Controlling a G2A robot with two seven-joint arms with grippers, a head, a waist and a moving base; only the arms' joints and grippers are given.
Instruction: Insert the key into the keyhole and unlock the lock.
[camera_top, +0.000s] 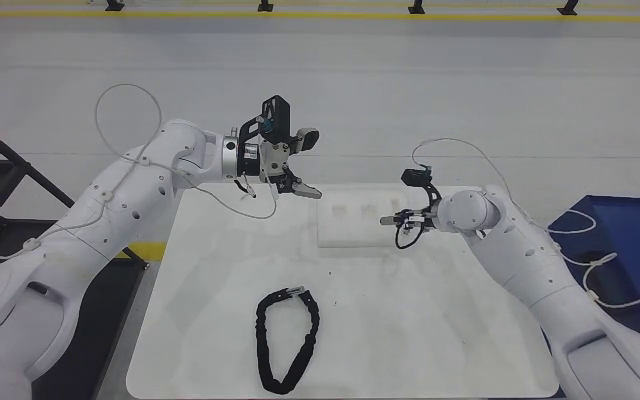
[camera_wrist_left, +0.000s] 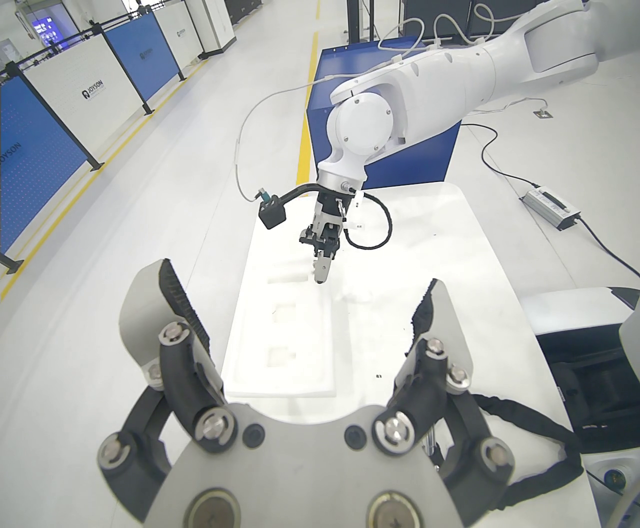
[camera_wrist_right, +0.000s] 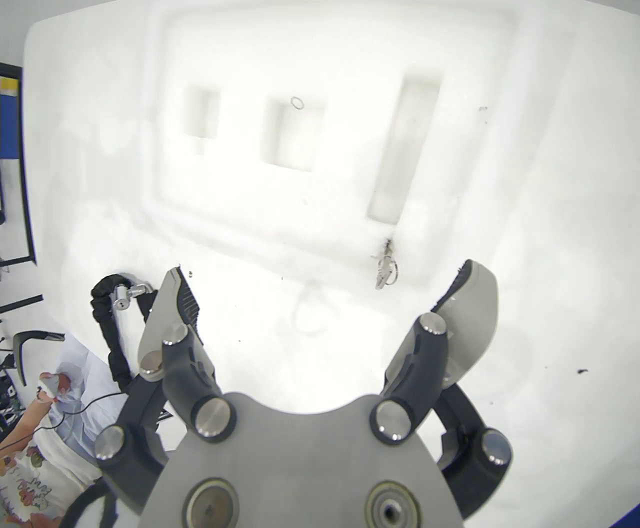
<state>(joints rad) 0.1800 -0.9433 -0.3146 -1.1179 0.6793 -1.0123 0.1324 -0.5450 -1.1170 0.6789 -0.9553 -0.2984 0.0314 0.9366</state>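
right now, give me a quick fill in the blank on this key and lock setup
The foam tray has ___ recesses.
The chain lock lies on the ___, off the tray.
The left end effector and right end effector are both ___, holding nothing.
Missing: three; table; open.

Top view overhead; wrist views low, oblique; all share white tray (camera_top: 342, 238).
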